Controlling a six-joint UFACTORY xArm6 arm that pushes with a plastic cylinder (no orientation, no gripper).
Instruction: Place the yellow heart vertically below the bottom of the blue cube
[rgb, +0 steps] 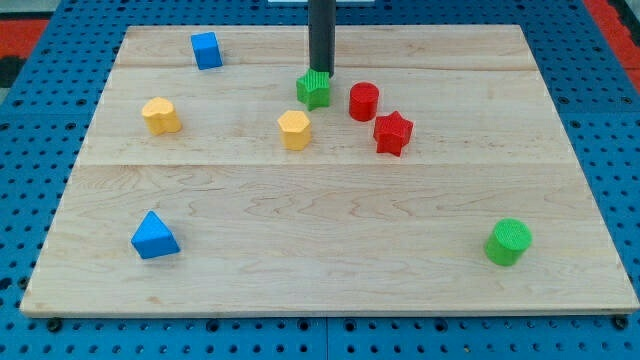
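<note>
The yellow heart (160, 115) lies on the wooden board's left side. The blue cube (206, 50) sits near the view's top left, above and a little right of the heart. My tip (320, 72) is at the top centre, touching or just behind the top edge of a green star (314, 89). The tip is well to the right of both the cube and the heart.
A yellow hexagon (294, 129) lies just below the green star. A red cylinder (364, 101) and a red star (393, 133) sit to the star's right. A blue triangle (155, 236) is at bottom left, a green cylinder (508, 241) at bottom right.
</note>
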